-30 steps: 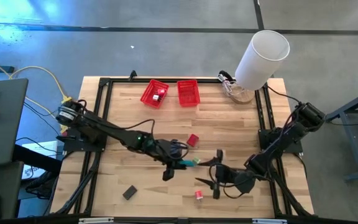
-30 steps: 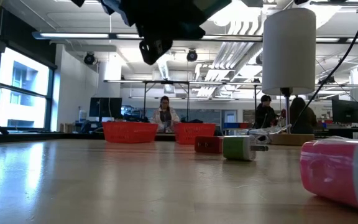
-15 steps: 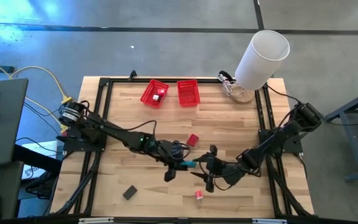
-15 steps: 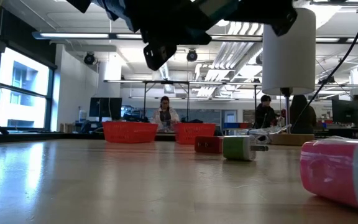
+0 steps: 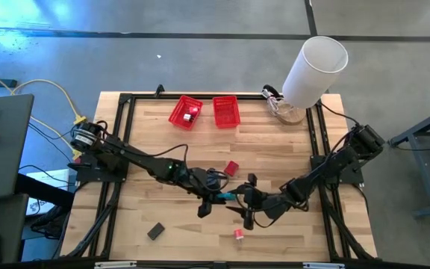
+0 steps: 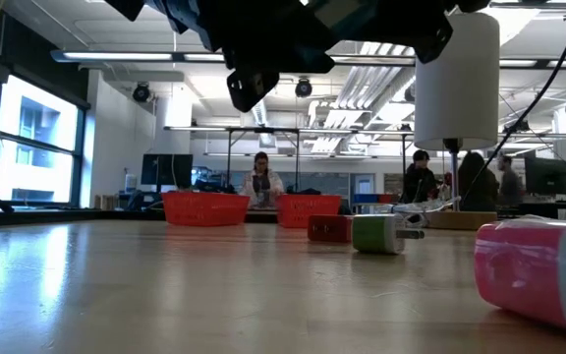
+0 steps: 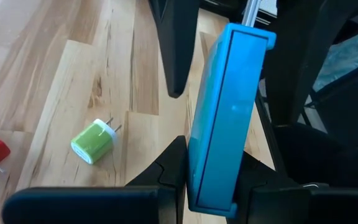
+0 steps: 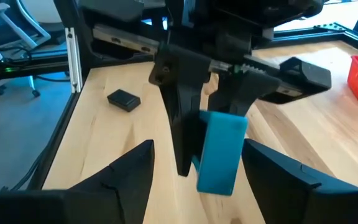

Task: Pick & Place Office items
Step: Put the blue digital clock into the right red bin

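The teal block sits clamped between the two dark fingers of the left gripper, held above the middle of the table, clear of the wood. In the left wrist view it stands on edge, a flat slab with a thin metal prong at its far end. The right gripper faces it from the other side, jaws spread wide and holding nothing; in the right wrist view the block hangs in the gap between that gripper's fingers, not touched by them.

A green plug lies on the wood just beyond the block, and a red block lies near it toward the baskets. A small red-and-pink piece rests near the front edge, below the right gripper, and a dark grey block lies well apart at the front left.

Two red mesh baskets stand side by side at the back of the table; the left one holds a small item. A big white cylinder stands at the back right corner. People show in the room behind.
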Robot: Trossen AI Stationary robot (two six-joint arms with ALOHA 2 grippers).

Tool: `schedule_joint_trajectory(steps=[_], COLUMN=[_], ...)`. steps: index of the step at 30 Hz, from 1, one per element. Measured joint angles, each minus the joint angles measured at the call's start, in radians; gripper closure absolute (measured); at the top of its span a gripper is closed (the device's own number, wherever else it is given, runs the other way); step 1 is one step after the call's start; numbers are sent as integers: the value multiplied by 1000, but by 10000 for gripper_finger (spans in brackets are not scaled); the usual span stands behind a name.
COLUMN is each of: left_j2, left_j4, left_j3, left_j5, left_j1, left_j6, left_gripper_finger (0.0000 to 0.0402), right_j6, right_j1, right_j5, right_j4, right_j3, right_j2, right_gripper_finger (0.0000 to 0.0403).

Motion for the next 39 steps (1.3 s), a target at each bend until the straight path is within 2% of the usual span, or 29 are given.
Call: schedule_joint_trajectory(steps=[6, 17, 24, 39], left_j2=[0, 0, 0, 0], left_j4=[-5, -14, -20, -9], left_j3=[0, 0, 0, 2], left_j5=[0, -12, -25, -31], left_j1=[0, -1, -1, -12], left_j6=[0, 0, 0, 24], left_gripper_finger=[344, 343, 341, 282], right_j6=[-11, -38, -44, -57], right_j1=[-7, -8, -21, -18], right_j5=[-5, 10, -33, -65], right_j4=[5, 7, -3, -37], right_j3=[0, 0, 0, 0], right_j2=[0, 0, 0, -1], right_gripper_finger=[216, 353, 353, 354])
